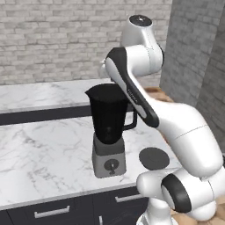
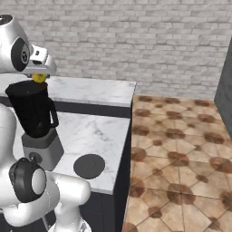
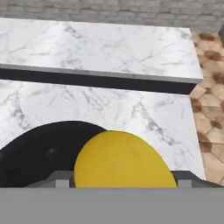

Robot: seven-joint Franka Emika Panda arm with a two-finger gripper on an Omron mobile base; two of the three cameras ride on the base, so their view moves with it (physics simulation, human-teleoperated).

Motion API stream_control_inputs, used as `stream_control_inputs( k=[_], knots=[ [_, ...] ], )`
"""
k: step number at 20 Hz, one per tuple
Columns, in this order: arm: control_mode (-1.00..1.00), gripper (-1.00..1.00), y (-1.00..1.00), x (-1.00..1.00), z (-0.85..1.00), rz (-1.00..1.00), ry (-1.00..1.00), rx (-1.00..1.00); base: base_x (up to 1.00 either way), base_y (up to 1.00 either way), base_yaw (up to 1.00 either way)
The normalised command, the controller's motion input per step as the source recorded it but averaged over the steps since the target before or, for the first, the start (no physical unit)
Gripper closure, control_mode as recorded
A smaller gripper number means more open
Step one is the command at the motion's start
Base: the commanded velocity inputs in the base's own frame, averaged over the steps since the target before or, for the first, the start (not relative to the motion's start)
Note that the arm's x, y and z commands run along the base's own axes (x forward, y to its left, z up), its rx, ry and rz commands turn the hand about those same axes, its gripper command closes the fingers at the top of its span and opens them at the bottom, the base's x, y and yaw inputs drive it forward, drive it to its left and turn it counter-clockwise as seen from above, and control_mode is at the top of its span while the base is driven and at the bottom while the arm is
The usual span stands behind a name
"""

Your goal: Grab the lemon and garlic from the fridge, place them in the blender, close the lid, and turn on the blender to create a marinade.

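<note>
The lemon [image 2: 39, 78], small and yellow, sits between the fingers of my gripper [image 2: 40, 75], which is shut on it. It hangs just above the open mouth of the blender [image 2: 31, 113]. In the hand view the lemon [image 3: 124, 159] bulges between the two fingertips of the gripper [image 3: 122, 180], with the black jar mouth [image 3: 39, 153] below it to the left. The blender [image 1: 107, 118] stands on the marble counter on its grey base with a black knob [image 1: 110, 165]. The lid [image 1: 154, 158] lies flat on the counter right of the base, also seen as a dark disc [image 2: 89, 166]. The garlic is out of view.
The marble counter [image 1: 39, 154] has a raised back ledge [image 1: 39, 94] behind the blender and ends at an edge [image 2: 129, 131] beside the tiled floor [image 2: 181, 149]. A tall dark grey surface [image 2: 225, 90] stands at the far right; I cannot tell whether it is the fridge.
</note>
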Motion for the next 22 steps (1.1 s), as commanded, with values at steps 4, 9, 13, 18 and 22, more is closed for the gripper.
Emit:
stream_control_inputs(
  k=[4, 9, 13, 18, 22],
  knots=[
    [-1.00, 1.00, 0.45, 0.01, -0.28, 0.11, 0.00, 0.02, 0.00, 0.00, 0.00],
    [-1.00, 1.00, 0.19, 0.08, -0.88, 0.11, 0.02, 0.06, 0.00, 0.00, 0.00],
    [-1.00, 1.00, 0.17, 0.49, -0.62, 0.05, 0.00, 0.03, 0.00, 0.00, 0.00],
    [-1.00, -1.00, 0.21, 0.64, -0.35, 0.00, -0.09, 0.00, 0.00, 0.00, 0.00],
    [-1.00, -1.00, 0.10, 0.51, -0.18, -0.05, -0.06, 0.00, 0.00, 0.00, 0.00]
  ],
)
